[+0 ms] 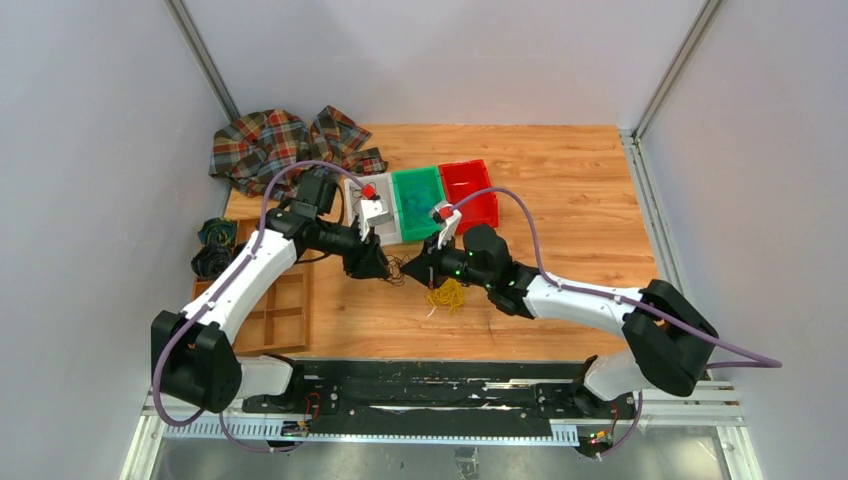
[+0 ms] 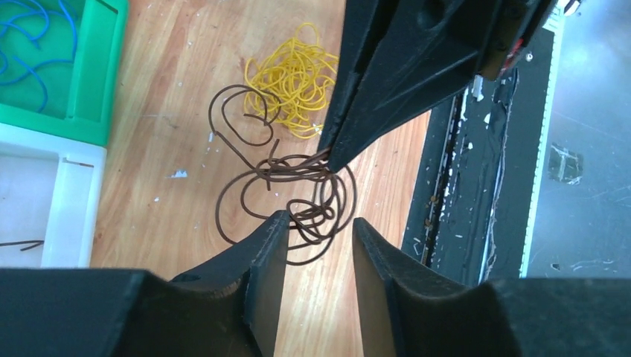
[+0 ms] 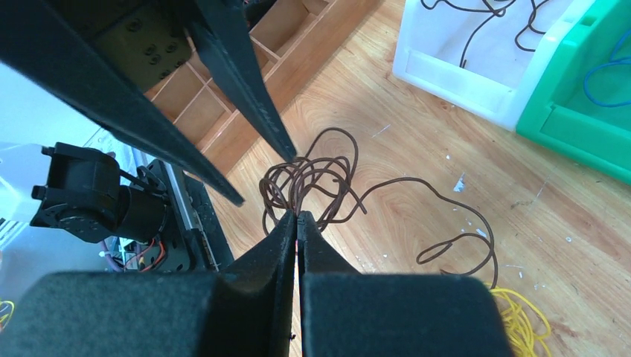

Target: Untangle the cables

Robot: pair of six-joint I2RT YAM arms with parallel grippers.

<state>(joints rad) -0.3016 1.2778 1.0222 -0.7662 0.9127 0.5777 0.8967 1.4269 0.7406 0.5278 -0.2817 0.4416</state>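
Brown cable (image 2: 290,172) hangs looped in the air over mid-tabletop (image 1: 580,190), held up by the R gripper. R fingers (image 3: 279,245) are pressed together, clamping its upper strands; L fingers (image 2: 264,245) are apart, straddling the lower loops. Yellow cable bunch (image 2: 294,74) is just beside, one brown loop overlapping its edge. Most bare wood is on the R side. Counts: 2 loose bunches; 3 bins: white (image 2: 71,201), green (image 2: 97,67), red (image 1: 490,200); 1 wooden tray (image 1: 306,300) at L edge; 1 plaid cloth (image 1: 270,145) in far-L corner.
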